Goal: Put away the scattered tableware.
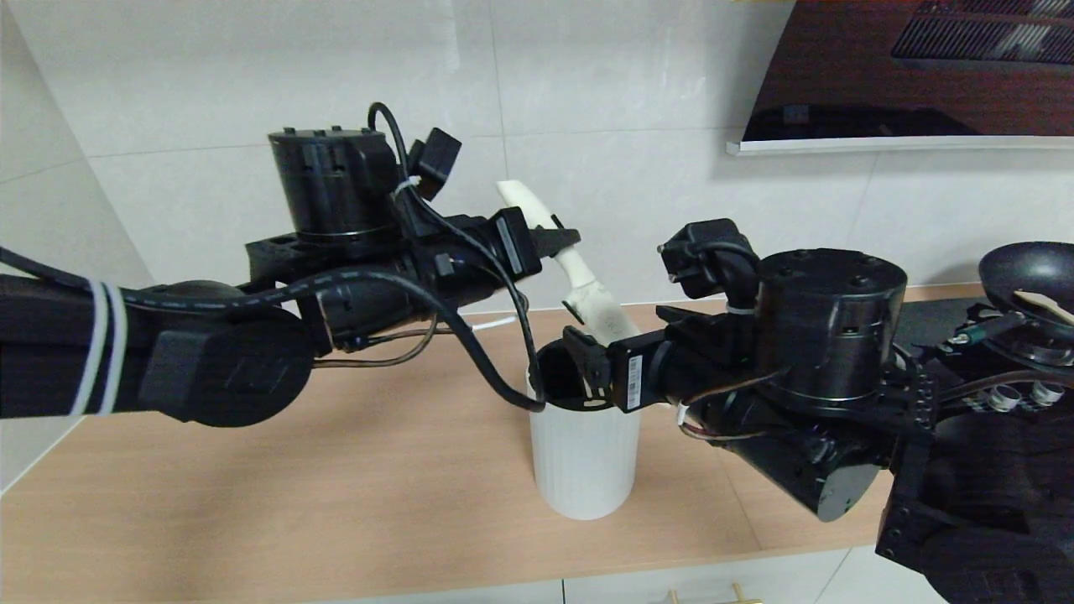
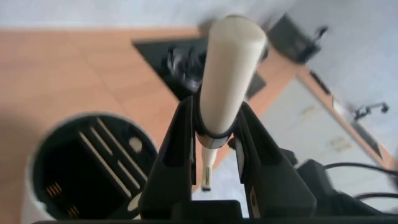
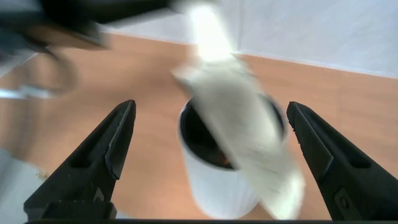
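Hanging tilted over the white holder (image 1: 583, 457), the cream utensil (image 1: 597, 304) is pinched by its handle in the left end effector (image 1: 558, 243), with its broad lower end just above the holder's far rim. The right end effector (image 3: 210, 134) is spread wide and grips nothing. It sits level with the holder's mouth on the robot's right, with the utensil's lower end close before it.

The main risk appears to be the slant. If the utensil is let go at this angle, its wide end could land on the rim rather than inside, then slide off onto the surface (image 1: 336, 503) or tip the holder. Lowering it without first straightening it could have the same result.

The two arms are crowded together over one small opening, so the utensil or the left fingers could strike the right end effector.

A cable (image 1: 495, 377) from the left arm droops down to the holder's rim. Whether it touches cannot be told, but it could drag the holder.

What looks like a slotted black insert in the holder could block the blade.

The surface is a pale wood-toned counter against a white tiled wall (image 1: 252, 75). To the robot's right are a black cooktop (image 1: 931, 323) and a dark pan (image 1: 1028, 268), beneath a dark range hood (image 1: 906, 75).
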`<state>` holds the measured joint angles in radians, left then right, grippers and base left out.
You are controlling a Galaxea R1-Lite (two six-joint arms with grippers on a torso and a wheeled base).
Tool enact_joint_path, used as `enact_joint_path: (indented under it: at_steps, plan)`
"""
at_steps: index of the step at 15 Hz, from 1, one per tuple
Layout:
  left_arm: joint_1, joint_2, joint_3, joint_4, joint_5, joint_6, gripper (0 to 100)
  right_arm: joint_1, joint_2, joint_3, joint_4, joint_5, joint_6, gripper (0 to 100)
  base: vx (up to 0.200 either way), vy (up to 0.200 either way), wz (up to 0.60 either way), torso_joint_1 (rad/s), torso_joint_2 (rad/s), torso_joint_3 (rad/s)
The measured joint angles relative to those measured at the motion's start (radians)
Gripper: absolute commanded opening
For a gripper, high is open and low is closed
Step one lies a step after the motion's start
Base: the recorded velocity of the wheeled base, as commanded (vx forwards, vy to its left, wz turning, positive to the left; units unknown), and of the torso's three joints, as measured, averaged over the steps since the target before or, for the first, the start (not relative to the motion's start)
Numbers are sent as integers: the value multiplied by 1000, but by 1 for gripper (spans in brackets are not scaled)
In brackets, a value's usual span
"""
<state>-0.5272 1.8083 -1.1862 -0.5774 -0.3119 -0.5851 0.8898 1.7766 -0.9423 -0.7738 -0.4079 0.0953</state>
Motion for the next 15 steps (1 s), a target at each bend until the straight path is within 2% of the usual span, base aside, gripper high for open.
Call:
enact_joint_path:
  at_steps: [2,5,7,8,10,11,12,13,15]
  plan:
    - [34,-64,11,-1,1,9,0,-28,-45,21,-15,-1,-33,100,0,0,0,0,0,0]
    - [86,-132,29,-3,3,81,0,-115,-106,46,-14,-1,-112,100,0,0,0,0,0,0]
    - [94,-154,44,-3,2,120,0,-162,-124,50,-13,0,-129,100,0,0,0,0,0,0]
    - [96,-159,60,-20,3,183,0,-174,-128,51,-12,0,-131,100,0,0,0,0,0,0]
    - [97,-156,127,-157,4,327,0,-183,-126,53,-11,0,-132,100,0,0,0,0,0,0]
    - [95,-147,159,-220,11,380,0,-185,-123,53,-11,0,-132,100,0,0,0,0,0,0]
    - [89,-132,181,-270,43,417,0,-186,-119,53,-11,0,-132,100,0,0,0,0,0,0]
    - [80,-118,193,-283,78,435,0,-186,-115,53,-11,0,-132,100,0,0,0,0,0,0]
    - [68,-96,202,-286,95,471,0,-186,-111,53,-11,0,-132,100,0,0,0,0,0,0]
